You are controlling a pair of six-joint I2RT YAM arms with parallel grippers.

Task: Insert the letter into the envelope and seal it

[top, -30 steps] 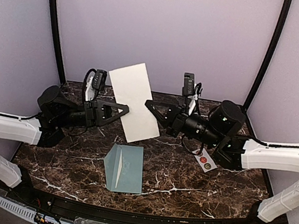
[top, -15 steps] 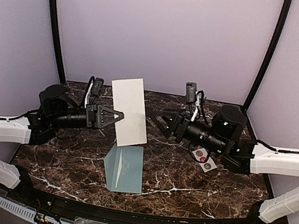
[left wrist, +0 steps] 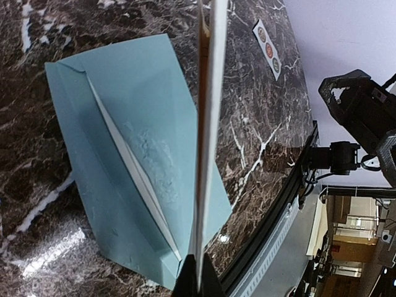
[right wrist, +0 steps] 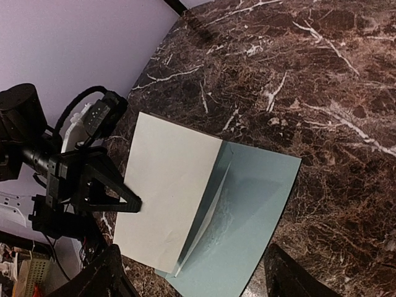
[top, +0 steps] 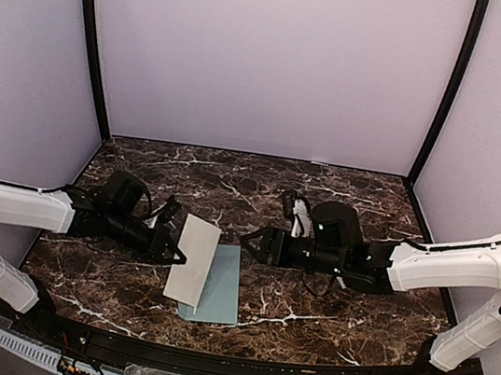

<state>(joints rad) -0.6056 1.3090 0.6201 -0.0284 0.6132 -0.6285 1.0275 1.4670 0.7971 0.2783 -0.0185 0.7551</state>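
Envelope of flat pale teal paper (top: pixel 221 287) lies on the dark brown marble table (top: pixel 370 205). White rectangular paper letter (top: pixel 191 271) leans over the envelope's left side, one long edge resting on it. Left gripper (top: pixel 180 257), left of the envelope, pinches the letter tight. Right gripper (top: pixel 254 245), just beyond the envelope's far right corner, has its jaws spread and is holding nothing.

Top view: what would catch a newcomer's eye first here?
The white letter, pinched at its left edge by the left gripper, tilts over the left part of the pale teal envelope, which lies flat on the dark marble table near its front edge. Just right of them, the right gripper hangs open and empty.
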